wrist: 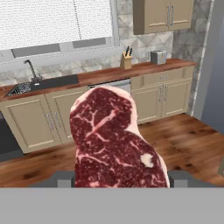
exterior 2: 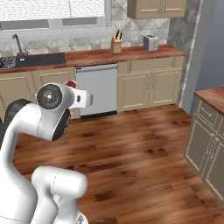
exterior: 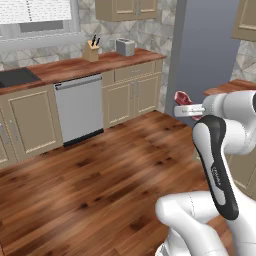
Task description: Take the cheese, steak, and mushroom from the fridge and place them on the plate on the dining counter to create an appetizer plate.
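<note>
The steak, a red-pink marbled slab with pale fat along its edge, stands upright between my gripper's two dark fingertips in the hand view. My gripper is shut on the steak. In the left base view the steak pokes out above the white hand, in front of a tall grey slab that looks like the fridge's side. A sliver of the steak peeks over the arm's round joint in the right base view. The cheese, mushroom and plate are out of view.
A wall counter runs along the back with cream cupboards, a dishwasher, a sink, a knife block and a toaster. A second wood-topped counter stands at the right. Wood floor spreads between them.
</note>
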